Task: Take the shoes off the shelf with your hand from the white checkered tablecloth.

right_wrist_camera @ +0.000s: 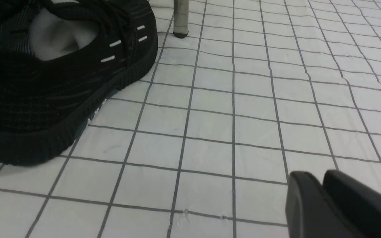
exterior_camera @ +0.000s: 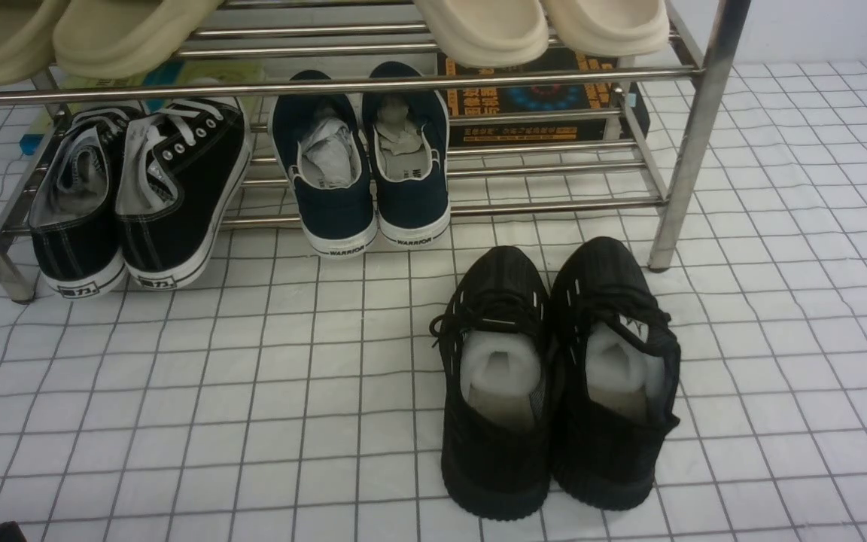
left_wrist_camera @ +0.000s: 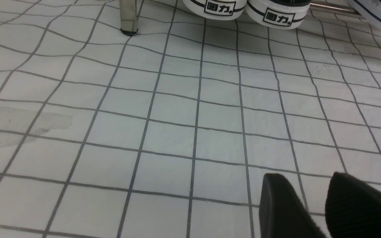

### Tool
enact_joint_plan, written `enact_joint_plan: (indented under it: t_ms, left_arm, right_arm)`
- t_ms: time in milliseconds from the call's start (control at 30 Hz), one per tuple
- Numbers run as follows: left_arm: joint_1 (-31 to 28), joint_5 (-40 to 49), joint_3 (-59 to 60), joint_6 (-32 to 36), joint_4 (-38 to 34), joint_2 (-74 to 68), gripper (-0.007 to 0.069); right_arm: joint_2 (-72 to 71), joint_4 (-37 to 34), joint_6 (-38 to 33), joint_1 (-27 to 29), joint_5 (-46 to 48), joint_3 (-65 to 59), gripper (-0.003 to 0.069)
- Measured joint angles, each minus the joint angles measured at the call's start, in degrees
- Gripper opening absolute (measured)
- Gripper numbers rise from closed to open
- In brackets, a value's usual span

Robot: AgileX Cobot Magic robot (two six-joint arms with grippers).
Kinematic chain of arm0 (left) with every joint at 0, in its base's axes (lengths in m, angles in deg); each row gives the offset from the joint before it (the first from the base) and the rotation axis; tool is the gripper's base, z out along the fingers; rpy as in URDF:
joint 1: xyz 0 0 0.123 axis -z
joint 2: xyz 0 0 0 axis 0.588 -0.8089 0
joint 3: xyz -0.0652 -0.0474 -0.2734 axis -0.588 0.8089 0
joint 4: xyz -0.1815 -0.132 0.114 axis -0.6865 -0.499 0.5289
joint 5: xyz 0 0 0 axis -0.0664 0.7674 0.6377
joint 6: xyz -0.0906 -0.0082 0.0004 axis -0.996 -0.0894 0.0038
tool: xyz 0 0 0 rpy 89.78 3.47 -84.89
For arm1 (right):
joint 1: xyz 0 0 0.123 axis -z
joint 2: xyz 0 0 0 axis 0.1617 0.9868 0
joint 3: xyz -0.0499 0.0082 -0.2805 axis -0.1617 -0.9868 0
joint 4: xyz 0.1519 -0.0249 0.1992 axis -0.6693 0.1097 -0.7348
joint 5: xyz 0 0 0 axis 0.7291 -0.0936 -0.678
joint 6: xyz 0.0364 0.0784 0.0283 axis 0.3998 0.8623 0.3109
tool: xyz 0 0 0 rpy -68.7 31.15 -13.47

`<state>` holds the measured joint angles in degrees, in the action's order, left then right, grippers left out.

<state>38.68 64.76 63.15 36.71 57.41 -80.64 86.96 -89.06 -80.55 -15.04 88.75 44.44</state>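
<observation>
Black fingertips of the right hand sit lowest in the right wrist view, the two pads almost touching, a narrow slit between them, nothing held. Just beside that hand, to its inner side and slightly ahead, lie the shoes: both black knit sneakers stand side by side on the white checkered tablecloth, off the shelf, heels toward the robot and toes toward the rack's near right post. Their long axis runs straight away from the robot. The left hand hovers low over bare cloth with a clear gap between its pads, holding nothing; the pair is well apart from it, so the right arm is the nearer one.

Judging from how things lie, the removal looks done, and any further move would only be the right hand drawing clear.

Readable writing: "WARRIOR" on the heels of the navy slip-ons, and a boxed mark reading "回力" on the white heel bumpers of the black canvas sneakers. Print on the dark box behind the rods is too small to read.
</observation>
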Motion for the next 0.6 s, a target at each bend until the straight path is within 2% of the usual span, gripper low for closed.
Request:
enact_joint_plan:
  t_ms: [600]
  left_arm:
    - [0.00,0.00,0.00,0.00,0.00,0.00,0.0240]
  right_arm:
    - [0.00,0.00,0.00,0.00,0.00,0.00,0.0127]
